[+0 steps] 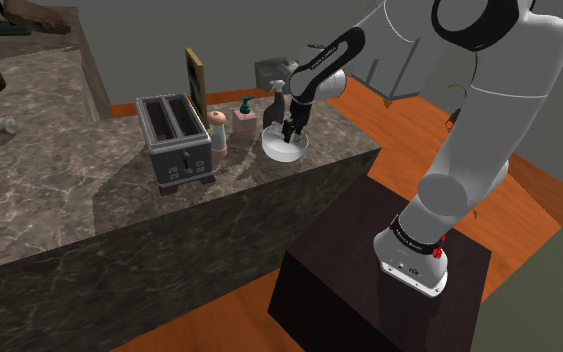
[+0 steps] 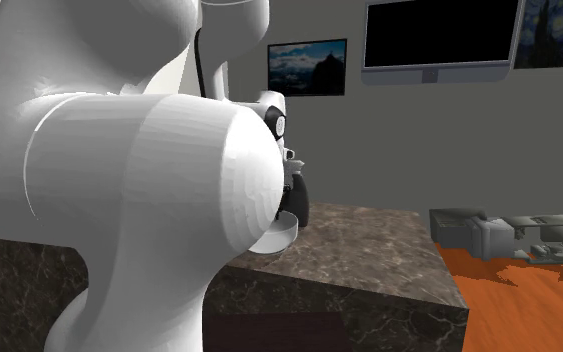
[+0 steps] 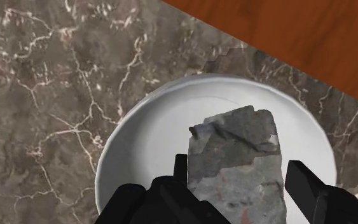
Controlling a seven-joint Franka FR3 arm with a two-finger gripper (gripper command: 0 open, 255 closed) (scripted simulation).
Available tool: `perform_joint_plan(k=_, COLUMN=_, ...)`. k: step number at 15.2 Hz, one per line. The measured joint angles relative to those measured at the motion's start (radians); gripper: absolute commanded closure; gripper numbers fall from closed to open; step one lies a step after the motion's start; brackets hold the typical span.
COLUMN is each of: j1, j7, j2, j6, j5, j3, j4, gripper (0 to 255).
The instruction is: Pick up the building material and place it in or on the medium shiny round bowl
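Observation:
A rough grey stone block (image 3: pixel 238 159), the building material, sits clasped between my gripper's (image 3: pixel 234 175) two black fingers, with both sides of the block against them. It hangs just over the inside of the round white bowl (image 3: pixel 139 127). In the shoulder view the gripper (image 1: pixel 289 133) points down into the bowl (image 1: pixel 283 151), which stands near the marble counter's right corner. The second exterior view has the bowl (image 2: pixel 281 232) and the gripper (image 2: pixel 295 200) half hidden behind the arm's white link.
A grey toaster (image 1: pixel 177 140), a small shaker (image 1: pixel 218 130) and a pink soap dispenser (image 1: pixel 245 122) stand in a row to the shoulder view's left of the bowl. A framed picture (image 1: pixel 196 78) stands behind them. The counter edge (image 3: pixel 234 48) runs close by the bowl, orange floor beyond.

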Motion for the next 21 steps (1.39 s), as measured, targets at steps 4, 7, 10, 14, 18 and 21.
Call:
perform_joint_plan(k=4, j1=-0.002, j7=-0.007, j2=0.031, j6=0.034, j5=0.003, j3=0.0, j4=-0.004, gripper=255)
perform_joint_plan(k=7, j1=-0.002, j7=-0.007, j2=0.033, j6=0.037, j5=0.003, j3=0.0, j4=-0.004, gripper=255)
perform_joint_plan(k=10, j1=-0.002, j7=-0.007, j2=0.034, j6=0.038, j5=0.003, j3=0.0, j4=-0.004, gripper=0)
perform_joint_plan(k=14, j1=-0.002, j7=-0.007, j2=0.034, j6=0.038, j5=0.003, j3=0.0, j4=-0.004, gripper=0)
perform_joint_plan(k=18, j1=-0.002, j7=-0.004, j2=-0.003, j6=0.001, j5=0.001, j3=-0.001, j4=-0.004, gripper=0)
perform_joint_plan(k=21, j1=-0.006, j7=-0.003, j2=-0.054, j6=-0.063, j5=-0.003, j3=-0.004, j4=0.01, gripper=0)
